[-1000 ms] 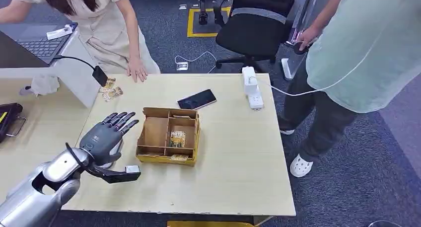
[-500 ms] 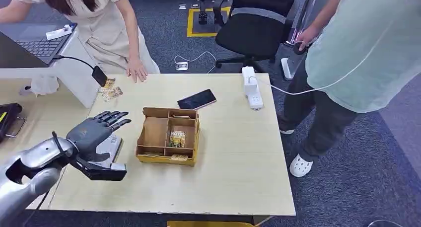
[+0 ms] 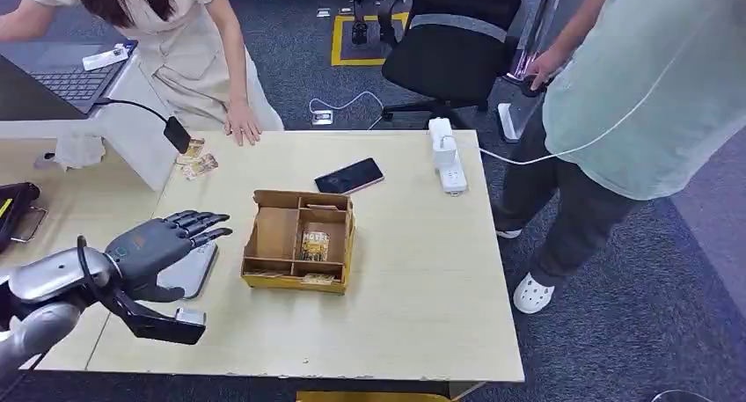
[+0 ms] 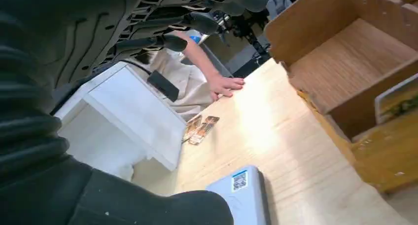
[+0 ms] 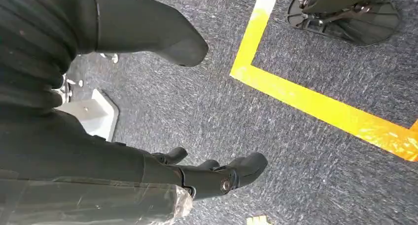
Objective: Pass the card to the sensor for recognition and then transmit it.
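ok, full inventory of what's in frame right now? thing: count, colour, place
table: 1, light wood, centre
divided box: 1, brown cardboard, mid-table
cards in box: at least 2, yellow-green print, one in a middle compartment, one upright in the front slot
loose cards: a few, gold-brown, table's far left corner
sensor pad: 1, grey, left of box, partly under left hand
phone: 1, black, behind box
power strip: 1, white, far right edge, cable attached
laptop: 1, grey, white side desk
office chair: 1, black, behind table
floor tape: yellow lines, grey carpet
people: 2, one leaning with hand on table, one standing right
left hand: dark grey, fingers spread above sensor pad, holds nothing
right hand: dark, hanging over carpet, holds nothing
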